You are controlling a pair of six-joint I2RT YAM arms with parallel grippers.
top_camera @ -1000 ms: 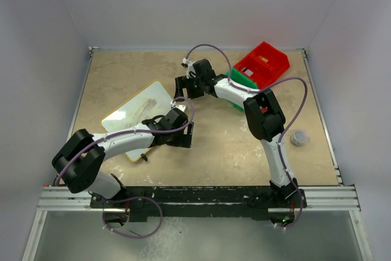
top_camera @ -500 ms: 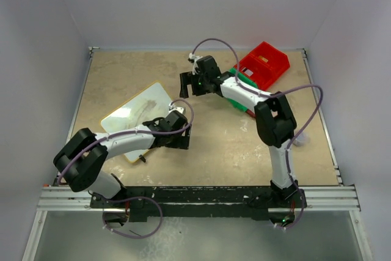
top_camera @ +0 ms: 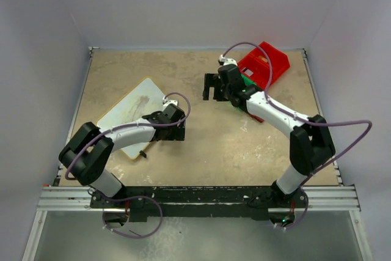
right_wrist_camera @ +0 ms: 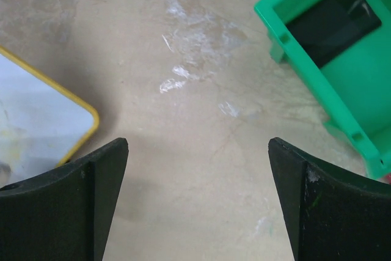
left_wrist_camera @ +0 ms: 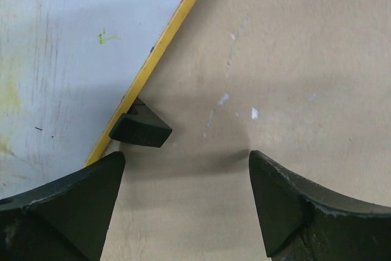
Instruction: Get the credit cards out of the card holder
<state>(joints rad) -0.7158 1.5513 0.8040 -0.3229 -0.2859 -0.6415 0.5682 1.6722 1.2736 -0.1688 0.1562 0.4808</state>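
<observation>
One black card (right_wrist_camera: 333,24) beyond right jaws

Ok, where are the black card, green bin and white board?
black card (right_wrist_camera: 333,24): right wrist view, its centre.
green bin (right_wrist_camera: 345,99): right wrist view, bare inner side.
white board (left_wrist_camera: 61,59): left wrist view, white face.

Green bin (right_wrist_camera: 354,96), black card (right_wrist_camera: 333,16) — white board (right_wrist_camera: 36,114) edged yellow.

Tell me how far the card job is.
Done: a black card lies in the green bin. In hand: nothing; the left gripper, by the white board, and the right gripper are both open and empty. Left: unclear; the card holder and other cards cannot be made out.
</observation>
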